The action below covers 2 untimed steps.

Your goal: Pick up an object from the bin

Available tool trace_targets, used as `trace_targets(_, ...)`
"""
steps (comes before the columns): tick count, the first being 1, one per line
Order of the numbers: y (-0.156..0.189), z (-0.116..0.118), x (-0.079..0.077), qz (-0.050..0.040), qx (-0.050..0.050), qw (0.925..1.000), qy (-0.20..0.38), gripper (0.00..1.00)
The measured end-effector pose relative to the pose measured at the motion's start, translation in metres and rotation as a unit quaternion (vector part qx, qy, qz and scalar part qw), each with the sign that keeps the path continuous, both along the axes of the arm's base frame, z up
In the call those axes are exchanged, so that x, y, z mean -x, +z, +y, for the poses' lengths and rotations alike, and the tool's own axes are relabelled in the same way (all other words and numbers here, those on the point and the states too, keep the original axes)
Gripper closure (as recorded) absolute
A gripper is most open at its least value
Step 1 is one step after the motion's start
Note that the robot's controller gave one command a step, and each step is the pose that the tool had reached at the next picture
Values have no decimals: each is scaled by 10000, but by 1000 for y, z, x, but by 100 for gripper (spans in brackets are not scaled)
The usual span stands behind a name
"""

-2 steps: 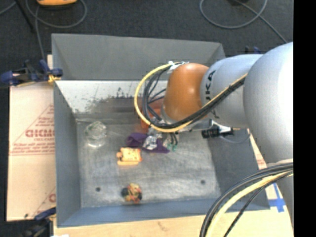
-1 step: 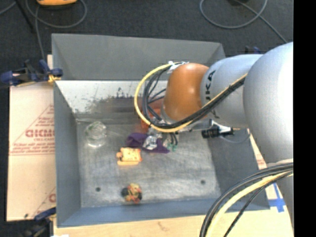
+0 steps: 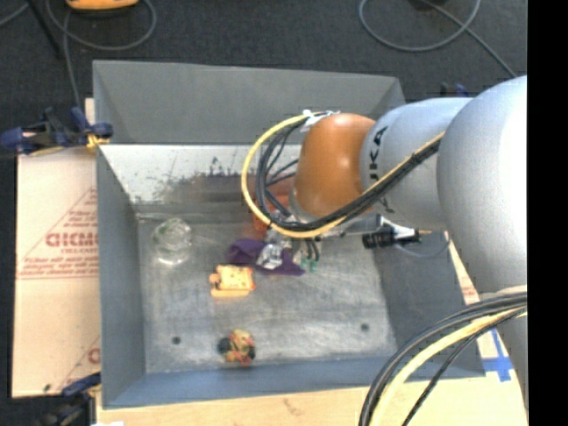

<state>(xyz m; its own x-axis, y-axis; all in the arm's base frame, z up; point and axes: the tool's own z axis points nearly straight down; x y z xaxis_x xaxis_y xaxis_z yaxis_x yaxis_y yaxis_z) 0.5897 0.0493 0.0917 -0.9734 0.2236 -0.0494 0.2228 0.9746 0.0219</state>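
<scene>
Overhead, camera view. Grey metal bin [image 3: 120, 264]; arm [image 3: 461, 167] enters from the right, orange-covered wrist [image 3: 333, 162] over the bin's middle. Fingers [image 3: 277, 256]: low near the floor, directly above a flat purple thing [image 3: 241, 254] lying mid-bin, long axis left to right, its left end clear of the wrist. Opening and contact: cannot tell. Just near-left: small yellow block [image 3: 232, 280]. Farther left: clear cup [image 3: 171, 240]. By the near wall, well apart: small multicoloured figure [image 3: 238, 347]. Judged likeliest pick: the purple thing.
</scene>
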Motion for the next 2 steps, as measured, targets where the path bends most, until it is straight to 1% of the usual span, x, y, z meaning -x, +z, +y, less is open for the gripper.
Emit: trace_targets(2, 0, 0, 0, 0, 0, 10000, -1, 100)
